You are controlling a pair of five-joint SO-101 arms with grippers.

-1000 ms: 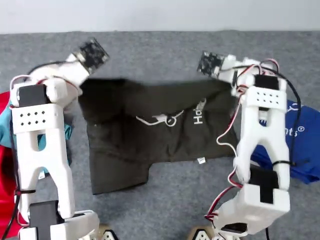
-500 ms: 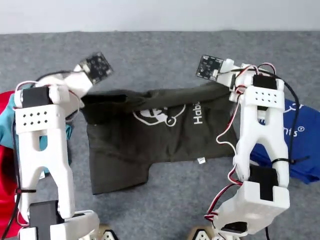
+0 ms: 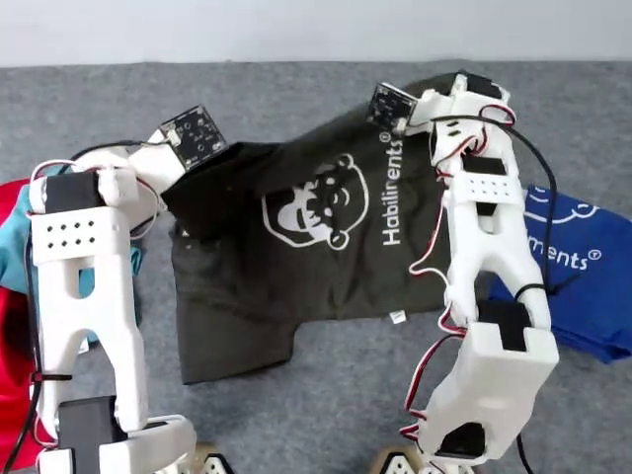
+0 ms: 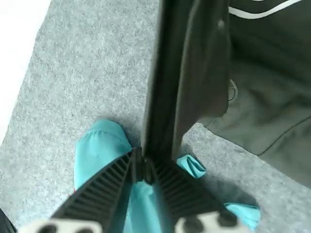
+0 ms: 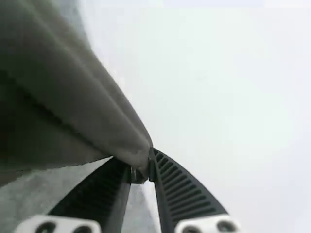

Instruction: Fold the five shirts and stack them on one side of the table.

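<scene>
- Two closed grippers grip the dark olive shirt (image 3: 296,267): left gripper (image 4: 143,170) on one upper corner, right gripper (image 5: 141,172) on the other.
- Its hem lies on the grey table (image 3: 296,99), between the teal shirt (image 4: 97,150) and the blue shirt (image 3: 578,286).

A dark olive cotton T-shirt (image 3: 326,267) with a white bear print stretches between the left gripper (image 3: 178,183) and the right gripper (image 3: 444,84), its hem on the grey carpeted table (image 3: 296,99). A blue printed shirt (image 3: 578,286) lies outward of the right gripper, and crumpled red cloth (image 3: 8,346) and teal cloth (image 3: 12,237) lie outward of the left.
</scene>
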